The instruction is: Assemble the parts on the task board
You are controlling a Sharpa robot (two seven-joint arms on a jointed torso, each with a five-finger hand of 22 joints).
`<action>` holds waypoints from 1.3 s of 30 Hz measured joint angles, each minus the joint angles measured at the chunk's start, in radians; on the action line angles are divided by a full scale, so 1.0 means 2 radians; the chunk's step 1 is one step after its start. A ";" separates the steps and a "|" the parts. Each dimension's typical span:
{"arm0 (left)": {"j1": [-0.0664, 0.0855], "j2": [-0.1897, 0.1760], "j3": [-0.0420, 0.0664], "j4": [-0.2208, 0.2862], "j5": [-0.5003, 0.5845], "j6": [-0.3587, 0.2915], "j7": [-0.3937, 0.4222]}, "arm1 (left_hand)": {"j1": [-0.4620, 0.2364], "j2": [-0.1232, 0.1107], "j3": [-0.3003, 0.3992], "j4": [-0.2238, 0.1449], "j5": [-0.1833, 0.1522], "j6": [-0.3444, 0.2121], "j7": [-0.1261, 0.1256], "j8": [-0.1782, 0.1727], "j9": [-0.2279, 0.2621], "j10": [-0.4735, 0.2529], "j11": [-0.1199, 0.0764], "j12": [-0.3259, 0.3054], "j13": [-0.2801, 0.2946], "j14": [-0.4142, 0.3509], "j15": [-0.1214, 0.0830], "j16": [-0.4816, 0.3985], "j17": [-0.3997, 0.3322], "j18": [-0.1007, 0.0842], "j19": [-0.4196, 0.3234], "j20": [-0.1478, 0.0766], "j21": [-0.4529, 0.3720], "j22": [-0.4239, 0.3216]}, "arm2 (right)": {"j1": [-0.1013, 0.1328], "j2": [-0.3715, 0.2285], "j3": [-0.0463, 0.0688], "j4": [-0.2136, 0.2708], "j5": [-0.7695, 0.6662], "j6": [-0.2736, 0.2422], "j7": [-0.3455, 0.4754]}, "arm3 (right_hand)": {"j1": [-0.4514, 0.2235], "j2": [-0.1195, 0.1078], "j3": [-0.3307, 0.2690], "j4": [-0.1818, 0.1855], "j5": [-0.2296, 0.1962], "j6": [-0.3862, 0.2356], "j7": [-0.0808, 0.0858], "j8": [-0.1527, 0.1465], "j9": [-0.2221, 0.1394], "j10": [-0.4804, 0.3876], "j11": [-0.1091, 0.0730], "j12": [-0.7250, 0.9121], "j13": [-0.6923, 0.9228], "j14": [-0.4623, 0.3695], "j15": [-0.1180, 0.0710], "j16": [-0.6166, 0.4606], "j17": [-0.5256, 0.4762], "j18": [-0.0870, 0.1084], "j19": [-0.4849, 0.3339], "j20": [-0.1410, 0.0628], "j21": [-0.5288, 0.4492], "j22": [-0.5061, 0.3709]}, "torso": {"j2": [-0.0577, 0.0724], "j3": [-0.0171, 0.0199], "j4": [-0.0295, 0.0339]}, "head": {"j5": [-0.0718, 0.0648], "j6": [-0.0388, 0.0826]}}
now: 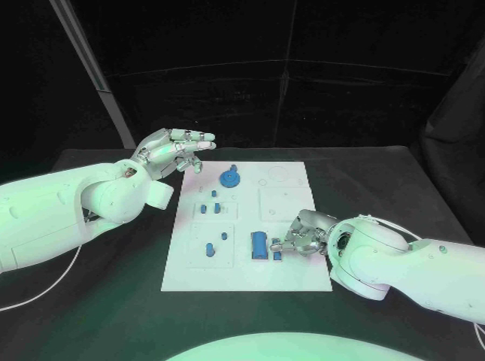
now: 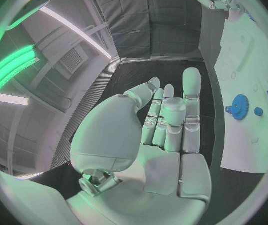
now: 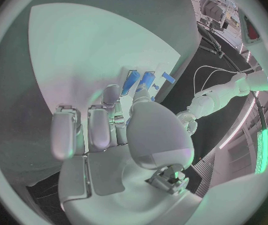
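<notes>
Black cloth hung behind the black table (image 1: 394, 180), where the white task board (image 1: 289, 192) lay in the middle. Small blue parts sat on it: a round gear-like piece (image 1: 230, 179) near the far end, little ones (image 1: 210, 204) midway, and a long block (image 1: 259, 244) near the front. The left hand (image 1: 173, 150) hovered beside the board's far corner, fingers close together, holding nothing. The right hand (image 1: 303, 235) hovered over the board just beside the long block; whether it gripped anything I could not tell.
</notes>
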 measured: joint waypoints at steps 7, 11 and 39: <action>0.000 0.000 0.000 0.000 0.000 0.000 -0.001 | 0.000 0.000 0.000 0.000 0.000 0.000 0.000 0.000 0.000 0.000 0.000 0.000 0.000 0.000 0.000 0.000 0.000 0.000 0.000 0.000 0.000 0.000 | 0.000 -0.002 0.000 0.004 -0.004 0.003 0.001 | 0.000 0.000 -0.002 -0.002 -0.003 0.000 0.000 0.000 0.001 0.000 0.000 0.000 0.004 0.000 0.000 0.000 0.000 0.000 0.000 0.000 0.000 0.000 | 0.000 0.0002 -0.0003 | -0.001 0.000; 0.000 0.000 0.000 0.000 0.000 0.000 -0.001 | 0.000 0.000 0.000 0.000 0.000 0.000 0.000 0.000 0.000 0.000 0.000 0.000 0.000 0.000 0.000 0.000 0.000 0.000 0.000 0.000 0.000 0.000 | 0.000 -0.008 0.000 0.009 -0.004 0.007 0.007 | 0.011 -0.008 -0.005 -0.015 -0.003 0.000 0.000 -0.001 0.003 0.000 0.000 0.000 0.004 0.000 0.000 0.000 0.000 0.000 0.000 0.000 -0.002 0.000 | 0.000 0.0004 -0.0005 | -0.001 0.000; 0.000 -0.001 0.000 0.000 0.000 0.002 -0.003 | 0.000 0.000 0.000 0.000 0.000 0.000 0.000 0.000 0.000 0.000 0.000 0.000 0.000 0.000 0.000 0.000 0.000 0.000 0.000 0.000 0.000 0.000 | 0.001 -0.002 0.001 -0.009 -0.006 0.037 0.027 | 0.041 0.008 -0.002 -0.042 0.008 0.003 0.001 -0.005 0.009 0.000 0.000 -0.003 0.008 0.000 0.000 -0.002 0.001 0.000 0.000 0.000 -0.002 0.000 | 0.000 0.0002 0.0003 | 0.000 -0.001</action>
